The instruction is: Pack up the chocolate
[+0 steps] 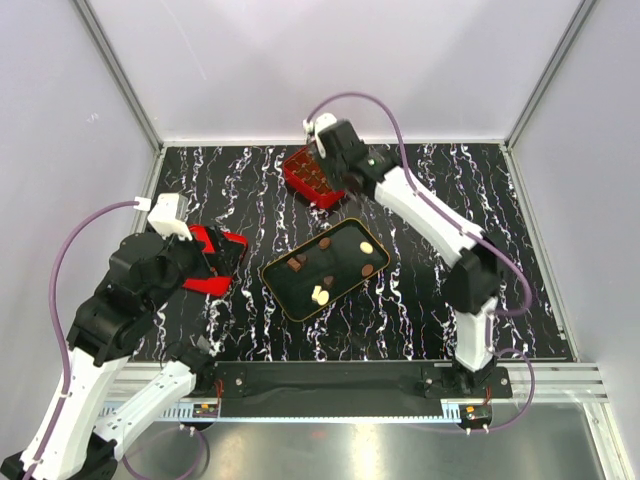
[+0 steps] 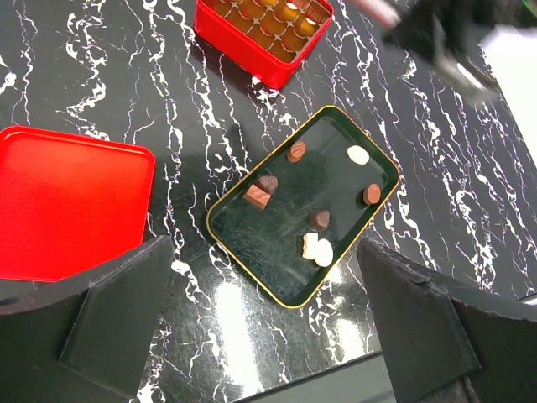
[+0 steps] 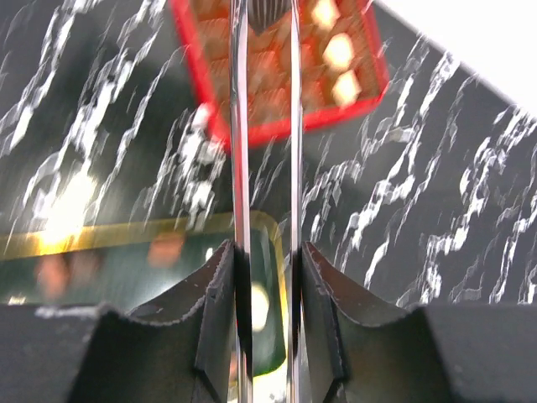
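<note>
Chocolate pieces lie in the black tray; right hand pinches tweezers over the red box, likely for its small cells; left hand hangs spread.

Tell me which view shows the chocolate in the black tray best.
Left wrist: it looks down on the whole tray, each chocolate piece sharp and separate. Top external shows them too, only smaller. Right wrist shows blurred smears, partly hidden by its fingers and the metal strips they clamp.
</note>
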`<state>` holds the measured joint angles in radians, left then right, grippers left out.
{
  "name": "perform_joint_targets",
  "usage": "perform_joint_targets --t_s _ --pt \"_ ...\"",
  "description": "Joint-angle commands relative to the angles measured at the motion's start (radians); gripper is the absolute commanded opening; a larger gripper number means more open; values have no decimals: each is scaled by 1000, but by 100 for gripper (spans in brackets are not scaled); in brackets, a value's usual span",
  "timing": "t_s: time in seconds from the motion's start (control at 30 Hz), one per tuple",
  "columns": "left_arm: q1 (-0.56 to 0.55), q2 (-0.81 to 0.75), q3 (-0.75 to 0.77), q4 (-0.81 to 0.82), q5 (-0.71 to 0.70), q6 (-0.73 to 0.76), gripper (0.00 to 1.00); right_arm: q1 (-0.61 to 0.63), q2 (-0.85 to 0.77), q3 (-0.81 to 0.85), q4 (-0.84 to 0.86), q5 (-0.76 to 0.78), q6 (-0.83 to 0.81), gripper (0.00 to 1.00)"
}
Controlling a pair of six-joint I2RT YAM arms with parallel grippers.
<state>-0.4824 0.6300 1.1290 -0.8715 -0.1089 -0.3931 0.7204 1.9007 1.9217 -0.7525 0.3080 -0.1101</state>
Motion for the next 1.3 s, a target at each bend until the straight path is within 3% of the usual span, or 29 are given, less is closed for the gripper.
perform_joint_targets --t_s 0.0,0.13,0.3,0.53,0.73,1.03,1.27 --pt "4 4 15 49 -12 5 99 -55 158 176 99 37 -42 38" --pt "4 2 8 46 -12 8 99 -110 308 363 120 5 -16 38" --pt "4 4 -5 34 -18 13 99 -137 402 401 157 -26 3 38" --pt "4 8 -37 46 -23 13 99 -142 356 228 248 -67 24 38" --pt "4 22 -41 58 -17 10 99 -153 365 181 272 -64 27 39" --pt "4 31 -40 58 -15 10 99 -160 386 204 277 -58 -3 50" --pt "4 37 -6 58 5 8 99 -161 345 284 229 -29 -45 52"
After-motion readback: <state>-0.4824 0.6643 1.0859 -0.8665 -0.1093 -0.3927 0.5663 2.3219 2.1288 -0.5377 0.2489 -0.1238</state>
